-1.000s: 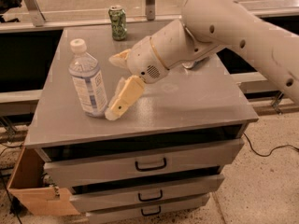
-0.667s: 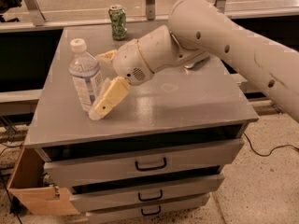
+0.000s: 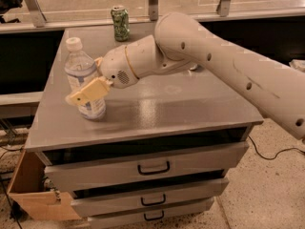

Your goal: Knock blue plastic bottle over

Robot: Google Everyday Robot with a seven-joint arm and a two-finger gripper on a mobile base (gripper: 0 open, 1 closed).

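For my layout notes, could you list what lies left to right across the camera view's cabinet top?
Blue plastic bottle → green can → arm's elbow. The gripper overlaps the bottle's front, so it is omitted.

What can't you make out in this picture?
Camera view:
- blue plastic bottle: label text too small, its lower part covered by the gripper, open at the bottle; contact unclear.
- green can: print blurred.
- robot arm: cut off by the right edge.
- cardboard box: inside hidden by the cabinet.
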